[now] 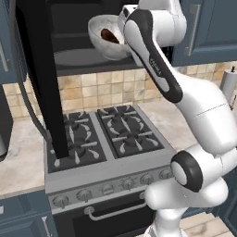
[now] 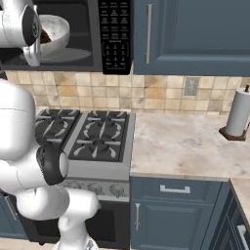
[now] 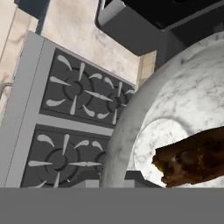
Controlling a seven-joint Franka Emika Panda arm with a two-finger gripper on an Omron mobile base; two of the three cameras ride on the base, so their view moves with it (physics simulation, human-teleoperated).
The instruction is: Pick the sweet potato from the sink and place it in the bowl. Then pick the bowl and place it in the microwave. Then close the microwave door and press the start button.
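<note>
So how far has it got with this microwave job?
Done: the sweet potato already lies in the bowl. In hand: the claw is shut on the bowl's rim, holding it tilted at the open mouth of the microwave, above the stove. Left: setting the bowl down inside, letting go, swinging the microwave door shut, and pressing start on the keypad.

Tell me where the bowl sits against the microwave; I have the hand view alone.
Observer: In the left base view the bowl hangs at the microwave's open mouth, above its floor.
Operator: Report the door.
Observer: The microwave door stands swung wide open, out over the stove's left burners.
Operator: Confirm the grip.
Observer: In the right base view the gripper is shut on the bowl's rim.
</note>
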